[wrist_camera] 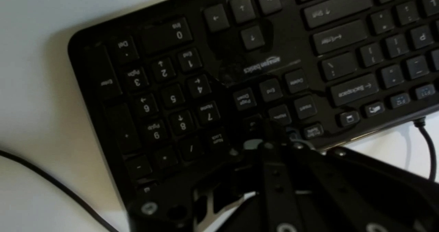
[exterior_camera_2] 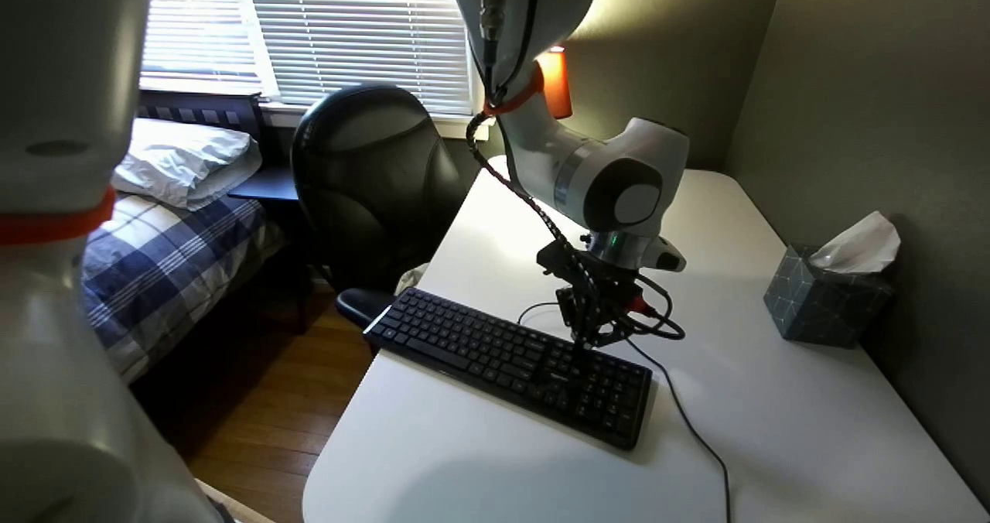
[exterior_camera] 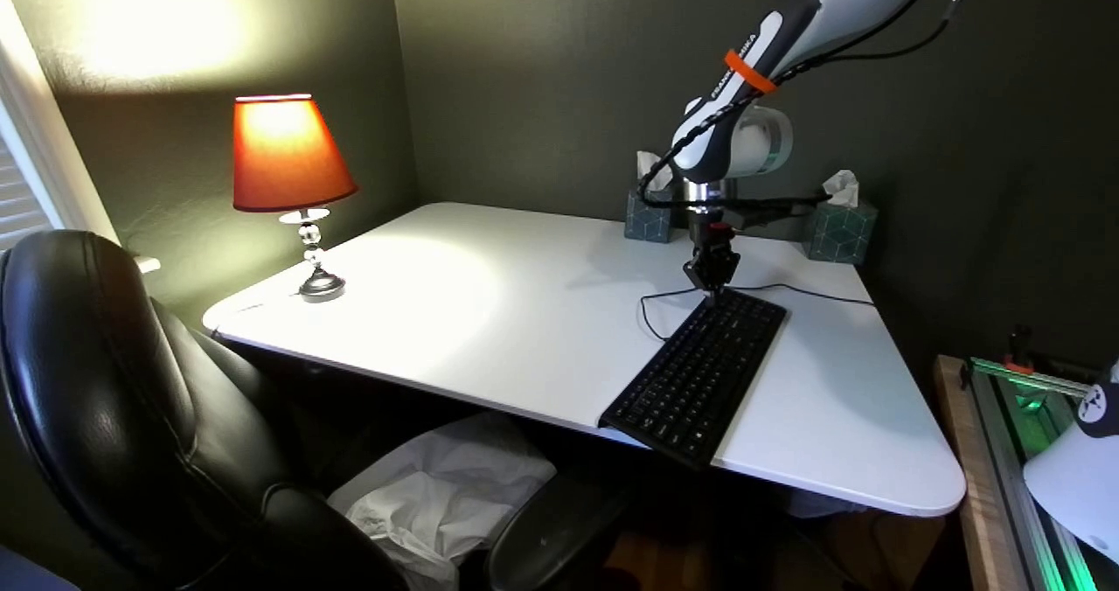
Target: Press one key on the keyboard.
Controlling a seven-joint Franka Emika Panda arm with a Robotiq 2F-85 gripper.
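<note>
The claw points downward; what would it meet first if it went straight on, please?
Most likely the keyboard, near its number pad; I cannot tell whether the claw already touches it.

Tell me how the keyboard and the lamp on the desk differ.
Pose: the keyboard lies flat, while the lamp stands upright.
Colour: the keyboard is black, while the lamp glows orange-red in its upper part.
Placement: one end of the keyboard juts past the edge of the desk, while the lamp stands fully on the top.
Shared: both are on the same white desk.
</note>
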